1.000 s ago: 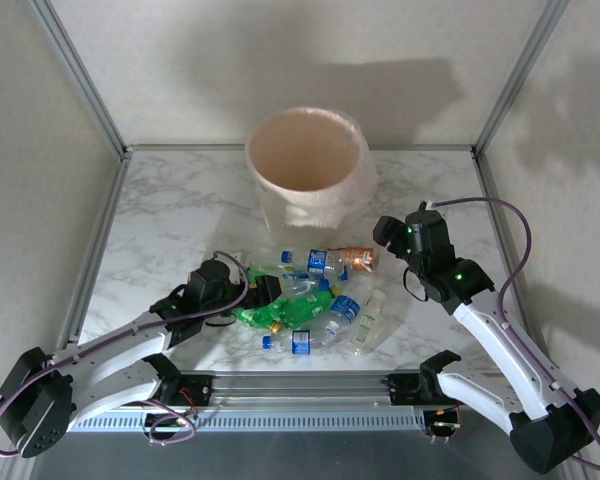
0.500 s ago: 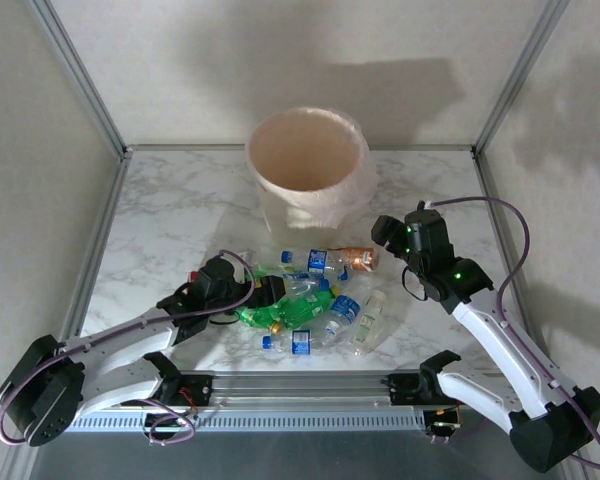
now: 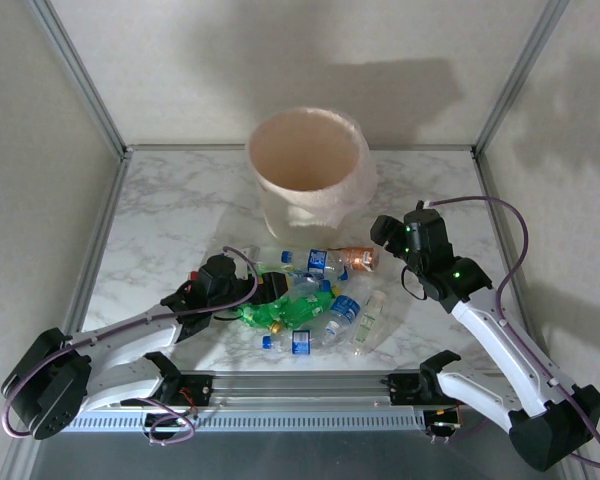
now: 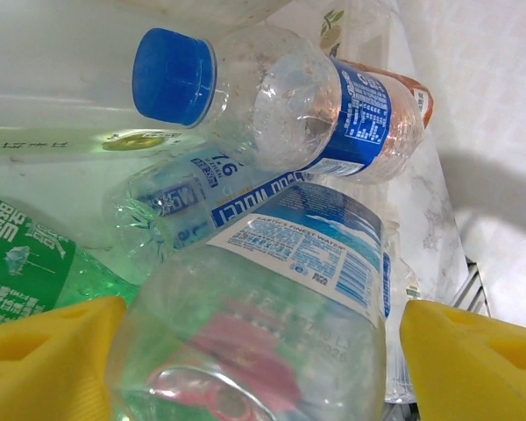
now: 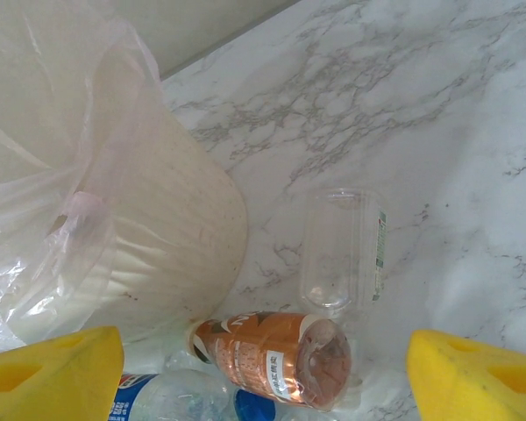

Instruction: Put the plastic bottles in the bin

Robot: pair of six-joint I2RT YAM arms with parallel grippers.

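The plastic bottles (image 3: 315,300) lie in a heap on the marble table in front of the bin (image 3: 308,175), a round cream bucket with a thin liner. My left gripper (image 3: 270,290) has pushed into the heap's left side. In the left wrist view it (image 4: 259,338) is open around a clear bottle with a blue-and-white label (image 4: 307,263); the left pad touches it and a thin gap shows at the right pad (image 4: 473,360). My right gripper (image 3: 385,232) hovers open at the heap's far right, above a copper-brown bottle (image 5: 276,360) lying beside the bin wall (image 5: 158,237).
A clear empty bottle (image 5: 342,254) lies just beyond the copper one. Green bottles (image 3: 270,315) and blue-capped ones (image 3: 345,308) crowd the heap's near side. Metal frame posts and rails (image 3: 100,250) border the table.
My left gripper has slid right, deeper into the heap, and its jaws have narrowed around the clear bottle. The right arm has stayed still.
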